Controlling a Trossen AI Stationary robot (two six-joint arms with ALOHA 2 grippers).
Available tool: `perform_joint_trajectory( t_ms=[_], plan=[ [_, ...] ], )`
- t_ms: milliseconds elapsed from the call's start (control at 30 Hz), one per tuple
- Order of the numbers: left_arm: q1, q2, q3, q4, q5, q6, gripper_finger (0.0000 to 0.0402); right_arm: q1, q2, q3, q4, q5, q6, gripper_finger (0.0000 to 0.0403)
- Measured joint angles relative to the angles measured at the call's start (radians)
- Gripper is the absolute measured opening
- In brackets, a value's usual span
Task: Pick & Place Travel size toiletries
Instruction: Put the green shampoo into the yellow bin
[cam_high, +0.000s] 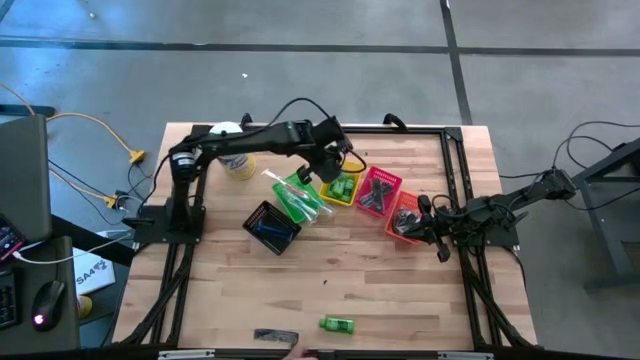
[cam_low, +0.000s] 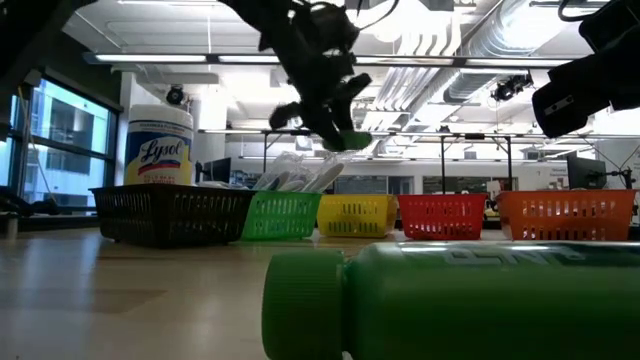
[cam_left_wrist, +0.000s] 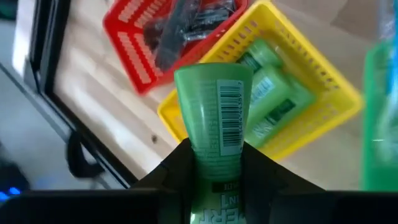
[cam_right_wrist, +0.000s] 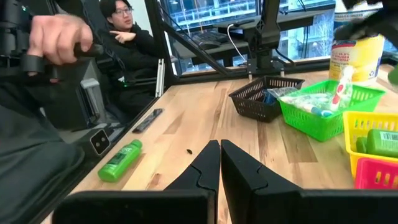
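Pointing base-first toward yellow basket (cam_left_wrist: 323, 99): green bottle (cam_left_wrist: 214, 118)

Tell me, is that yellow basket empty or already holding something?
Holding something: the yellow basket has green bottles lying inside, while the left gripper holds another green bottle above it.

White-lidded Lysol tub (cam_high: 233, 150) stands behind five coloured baskets (cam_high: 378, 189); a person (cam_right_wrist: 127, 38), perhaps seated, beyond.

A robotics lab or workshop: bare concrete floor (cam_high: 520, 90), exposed ceiling ducts (cam_low: 520, 40), loose cables (cam_high: 95, 130) beside the wooden surface (cam_high: 380, 280), and a seated person (cam_right_wrist: 127, 43) at its edge.
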Motion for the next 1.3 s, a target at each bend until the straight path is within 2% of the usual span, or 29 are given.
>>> perform_joint_trajectory(
  t_ms=[267,433,567,767,1100,1300],
  plan=[
    [0.009,0.073,0.000,0.132,0.015,0.310,0.0084,0.000,0.000,0.000,-0.006,0.000,-0.026,0.0007],
    [0.007,0.112,0.000,0.143,0.010,0.428,0.0084,0.000,0.000,0.000,-0.005,0.000,-0.047,0.0007],
    [0.007,0.112,0.000,0.132,0.049,0.451,0.0092,0.000,0.000,0.000,-0.005,0.000,-0.048,0.0007],
    [0.007,0.117,0.000,0.133,0.101,0.458,0.0081,0.000,0.000,0.000,-0.005,0.000,-0.048,0.0007],
    [0.006,0.183,0.001,0.161,0.097,0.500,0.0107,0.000,0.000,0.000,0.000,0.000,-0.047,0.0007],
    [0.006,0.186,0.000,0.147,0.082,0.437,0.0109,0.000,0.000,0.000,0.001,0.000,-0.047,0.0007]
  ],
)
